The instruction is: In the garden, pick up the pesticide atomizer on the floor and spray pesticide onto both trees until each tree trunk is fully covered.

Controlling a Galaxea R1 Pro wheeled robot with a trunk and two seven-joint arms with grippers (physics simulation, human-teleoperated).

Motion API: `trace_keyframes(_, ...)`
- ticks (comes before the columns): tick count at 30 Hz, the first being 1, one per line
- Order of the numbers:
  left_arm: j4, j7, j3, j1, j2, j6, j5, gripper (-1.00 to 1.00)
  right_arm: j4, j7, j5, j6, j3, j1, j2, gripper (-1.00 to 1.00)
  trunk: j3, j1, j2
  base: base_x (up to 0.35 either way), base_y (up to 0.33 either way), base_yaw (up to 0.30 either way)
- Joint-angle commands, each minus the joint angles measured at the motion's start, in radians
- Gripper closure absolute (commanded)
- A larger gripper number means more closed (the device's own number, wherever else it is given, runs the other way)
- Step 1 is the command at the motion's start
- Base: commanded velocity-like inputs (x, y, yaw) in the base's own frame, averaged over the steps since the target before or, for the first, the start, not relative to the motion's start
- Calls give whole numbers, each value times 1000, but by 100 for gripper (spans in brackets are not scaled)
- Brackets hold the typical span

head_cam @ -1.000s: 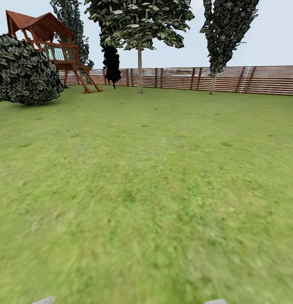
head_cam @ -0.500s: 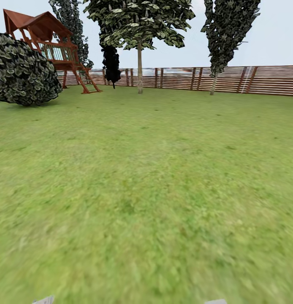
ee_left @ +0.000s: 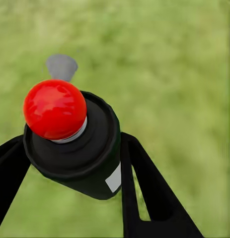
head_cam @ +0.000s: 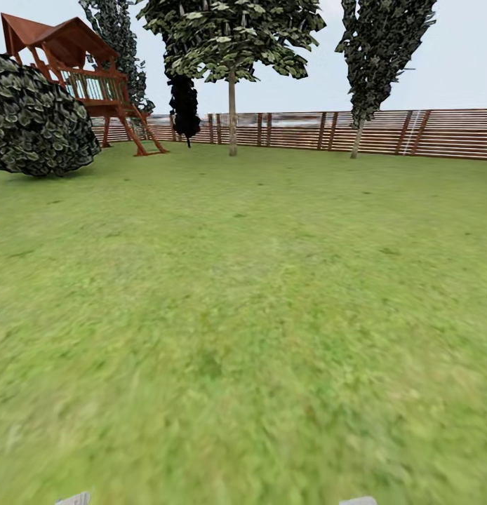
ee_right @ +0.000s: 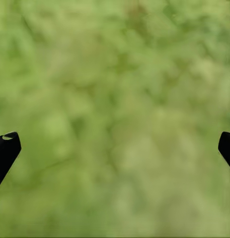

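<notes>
In the left wrist view my left gripper (ee_left: pixel 72 144) is shut on the pesticide atomizer (ee_left: pixel 80 153), a black canister with a round red cap (ee_left: pixel 55 109) and a small grey nozzle (ee_left: pixel 61 67). It hangs over blurred grass. My right gripper (ee_right: pixel 117 146) is open above bare lawn, with nothing between its black fingertips (ee_right: pixel 5 148). In the head view, a tree with a broad light green crown stands far ahead by the fence, and its slim tan-grey tree trunk (head_cam: pixel 232 116) is bare low down.
Wide lawn (head_cam: pixel 243 315) stretches ahead to a brown slat fence (head_cam: pixel 307 130). A big dark round bush (head_cam: pixel 36 119) and a red wooden playhouse (head_cam: pixel 82 66) stand at the far left. Narrow dark trees (head_cam: pixel 380 56) rise by the fence.
The whole head view has shifted slightly, with the bush and playhouse sliding left, so the camera moved. Nothing in the garden itself has moved.
</notes>
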Motion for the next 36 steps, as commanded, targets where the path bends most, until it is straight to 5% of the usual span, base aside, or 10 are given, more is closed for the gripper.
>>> trace_keyframes(1, 1, -6, 9, -1, 0, -3, -6, 100, 1, -8, 11, -2, -4, -1, 0, -100, -1, 0, 0, 338, 0, 0)
trace_keyframes(36, 1, -6, 9, -1, 0, -3, -6, 100, 1, -8, 11, -2, -4, -1, 0, -100, -1, 0, 0, 338, 0, 0)
